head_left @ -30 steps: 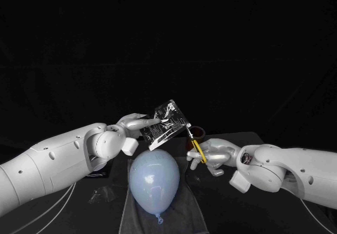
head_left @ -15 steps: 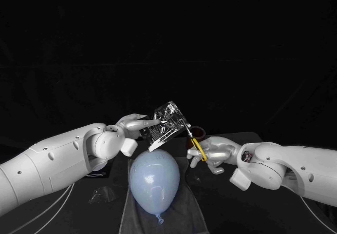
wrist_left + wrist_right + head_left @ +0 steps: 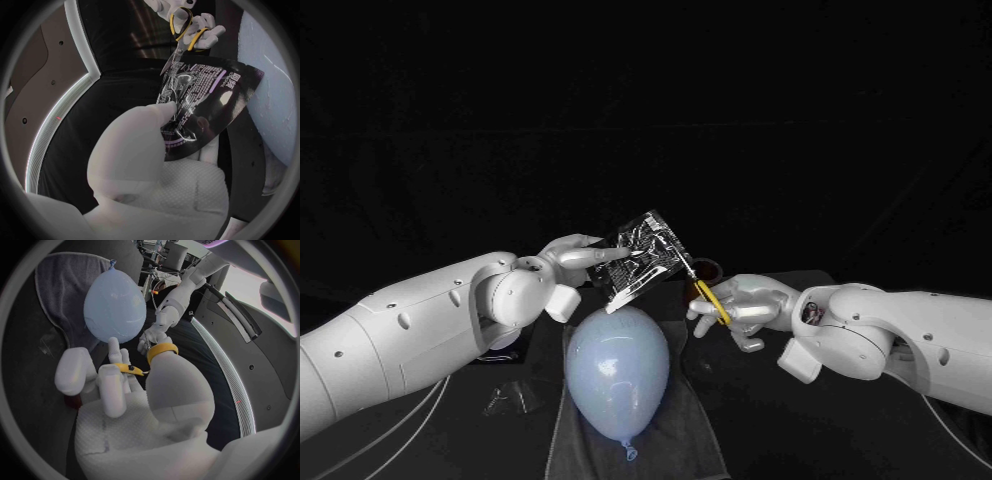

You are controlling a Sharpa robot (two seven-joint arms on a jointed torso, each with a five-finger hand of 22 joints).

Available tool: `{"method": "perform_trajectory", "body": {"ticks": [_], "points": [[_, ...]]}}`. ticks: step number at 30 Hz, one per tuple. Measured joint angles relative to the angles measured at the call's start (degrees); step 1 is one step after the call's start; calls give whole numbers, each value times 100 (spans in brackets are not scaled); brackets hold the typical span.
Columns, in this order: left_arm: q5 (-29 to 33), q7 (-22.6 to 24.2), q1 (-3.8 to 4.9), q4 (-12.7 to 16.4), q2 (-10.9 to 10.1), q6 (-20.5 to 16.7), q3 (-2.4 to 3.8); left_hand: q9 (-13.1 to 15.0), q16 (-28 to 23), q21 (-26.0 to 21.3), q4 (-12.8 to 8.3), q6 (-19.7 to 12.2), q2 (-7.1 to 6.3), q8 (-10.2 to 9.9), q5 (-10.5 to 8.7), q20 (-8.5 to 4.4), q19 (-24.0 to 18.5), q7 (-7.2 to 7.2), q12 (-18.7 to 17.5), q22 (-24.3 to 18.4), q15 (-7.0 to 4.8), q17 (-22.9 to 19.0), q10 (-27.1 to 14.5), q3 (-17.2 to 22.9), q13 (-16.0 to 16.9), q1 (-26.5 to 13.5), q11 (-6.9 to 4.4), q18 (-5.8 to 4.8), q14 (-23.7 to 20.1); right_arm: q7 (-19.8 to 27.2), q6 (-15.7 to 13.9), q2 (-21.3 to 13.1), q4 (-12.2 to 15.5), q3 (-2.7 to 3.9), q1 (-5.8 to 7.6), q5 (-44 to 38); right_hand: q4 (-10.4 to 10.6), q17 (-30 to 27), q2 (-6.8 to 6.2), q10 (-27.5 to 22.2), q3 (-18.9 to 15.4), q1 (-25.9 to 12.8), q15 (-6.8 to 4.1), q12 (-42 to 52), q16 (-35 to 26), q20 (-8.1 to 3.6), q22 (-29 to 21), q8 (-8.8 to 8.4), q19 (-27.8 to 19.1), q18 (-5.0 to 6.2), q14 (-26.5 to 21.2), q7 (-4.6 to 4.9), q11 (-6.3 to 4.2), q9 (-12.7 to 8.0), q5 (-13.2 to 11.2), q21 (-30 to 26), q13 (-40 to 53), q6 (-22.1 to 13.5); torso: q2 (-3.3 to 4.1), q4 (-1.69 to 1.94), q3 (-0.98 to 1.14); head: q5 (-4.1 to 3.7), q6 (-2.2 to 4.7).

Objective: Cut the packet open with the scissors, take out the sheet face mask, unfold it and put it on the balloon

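My left hand (image 3: 567,262) holds the dark shiny packet (image 3: 640,254) up above the table, pinched at its lower left side; the packet (image 3: 200,107) tilts toward the right hand. My right hand (image 3: 740,310) grips the yellow-handled scissors (image 3: 705,292), their blades pointing up at the packet's right edge. In the left wrist view the scissors (image 3: 181,37) have their tips at the packet's edge. The yellow handles (image 3: 161,351) ring my right hand's fingers (image 3: 112,380). The pale blue balloon (image 3: 616,368) lies on a grey cloth (image 3: 682,440) below both hands.
A dark round cup (image 3: 708,268) stands behind the scissors. A crumpled clear wrapper (image 3: 514,398) lies on the table left of the balloon. The grey cloth (image 3: 62,275) spreads under the balloon (image 3: 114,307).
The packet has dipped and shifted slightly left. The right hand with the scissors has barely moved.
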Motion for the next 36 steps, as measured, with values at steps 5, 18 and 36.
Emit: {"method": "perform_trajectory", "body": {"ticks": [5, 18, 36], "points": [[-20, -11, -2, 1, 0, 44, -1, 0, 0, 0, 0, -1, -7, 0, 0, 0, 0, -1, 0, 0, 0, 0, 0, 0, 0, -7, 0, -2, 1, -17, 64, -2, -15, 0, 12, 0, 1, 0, -81, -13, 109, -37, 0, -1, 0, 8, 1, -7, -8, 39, 0, -17, 7, -4, 0, -24, -96, -21, 0, -1, -1, 5, -13], [-63, -19, -2, -4, -7, 104, -1, 0, 0, 0, -16, -21, -30, 1, 0, -21, 20, -3, -3, 0, 1, 5, -1, 15, -1, -30, 1, -7, 1, -33, 86, -11, -47, 0, 33, 15, -59, -5, 202, 937, 8, 230, -271, 678, 90, -222, 5, 655, 205, 36, -1, -168, -207, 232, 0, 432, 46, 853, -1, -3, -3, -31, -19], [-84, -25, -2, -6, -9, 112, 0, 0, 0, -1, -15, -29, -56, 31, -11, -21, 20, -7, -4, 0, 4, 5, 18, 15, 4, -55, 22, -13, 3, -24, -12, 45, -74, -3, 34, 20, -78, 0, 866, 1114, -779, 589, -726, 3142, 178, -652, 0, 1891, 422, -57, -24, -635, -671, 1429, 1, 778, 2999, 1045, -2, -1, -4, -46, -22]]}}
